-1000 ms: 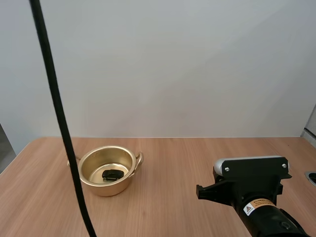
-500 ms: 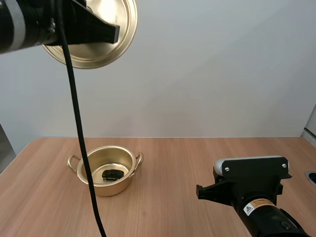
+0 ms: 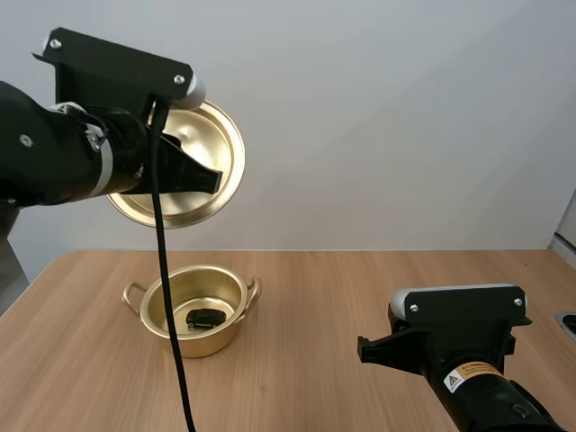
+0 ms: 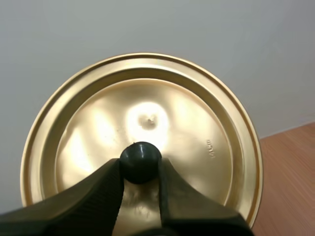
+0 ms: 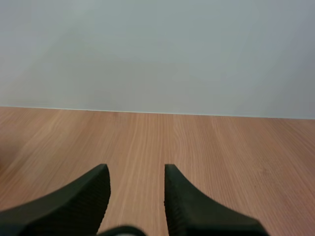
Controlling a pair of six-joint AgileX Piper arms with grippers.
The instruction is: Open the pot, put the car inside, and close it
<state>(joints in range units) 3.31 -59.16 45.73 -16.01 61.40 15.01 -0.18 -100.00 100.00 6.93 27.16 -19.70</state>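
Note:
A gold pot (image 3: 194, 308) stands open on the left of the wooden table, with a small black car (image 3: 205, 317) on its bottom. High above it my left gripper (image 4: 140, 169) is shut on the black knob (image 4: 141, 161) of the gold lid (image 3: 202, 171), which hangs tilted, its top face toward the camera. My right gripper (image 5: 136, 173) stands open low over bare table at the front right, with nothing between its fingers.
The wooden table (image 3: 342, 297) spreads wide between the pot and my right arm (image 3: 459, 355). A plain pale wall rises behind the table's far edge.
My left arm has come into view from above and moved down with the lid, which now hangs closer over the pot. The right arm has stayed still.

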